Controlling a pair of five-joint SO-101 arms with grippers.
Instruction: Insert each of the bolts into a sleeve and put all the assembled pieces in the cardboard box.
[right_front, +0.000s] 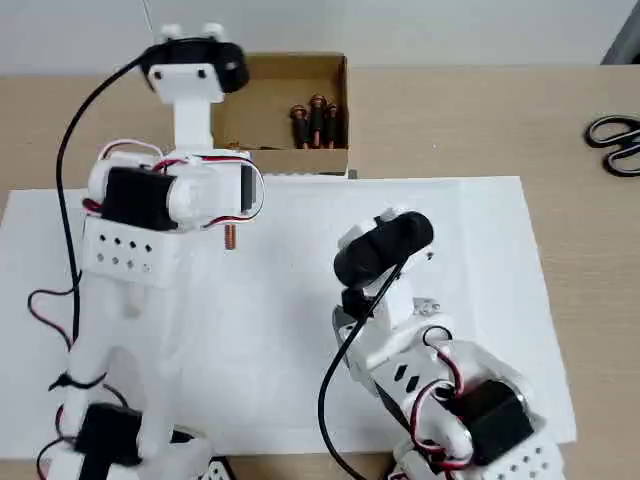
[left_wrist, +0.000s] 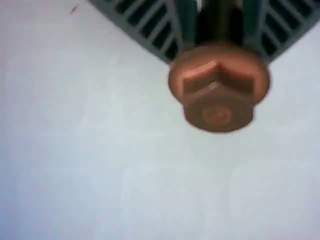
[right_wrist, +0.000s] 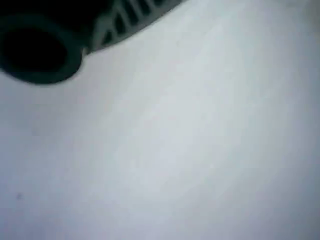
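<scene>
A copper bolt (left_wrist: 217, 90) faces my left wrist camera head-on, its hexagonal head just past the ribbed fingers (left_wrist: 140, 20), and my left gripper (left_wrist: 217, 20) is shut on its shank. From above, this bolt (right_front: 230, 237) hangs over the white paper, a little in front of the cardboard box (right_front: 285, 70). Assembled copper and black pieces (right_front: 315, 122) lie inside the box at its right side. A black sleeve (right_wrist: 37, 70) shows its hollow end beside a ribbed finger (right_wrist: 135, 15) of my right gripper (right_wrist: 85, 20), which is shut on it above the paper.
A large white paper sheet (right_front: 300, 330) covers the wooden table (right_front: 450, 120). Black scissors (right_front: 615, 145) lie at the far right edge. The right arm's black joint (right_front: 385, 248) rises over the sheet's middle right. Black cables (right_front: 70, 200) trail along the left arm.
</scene>
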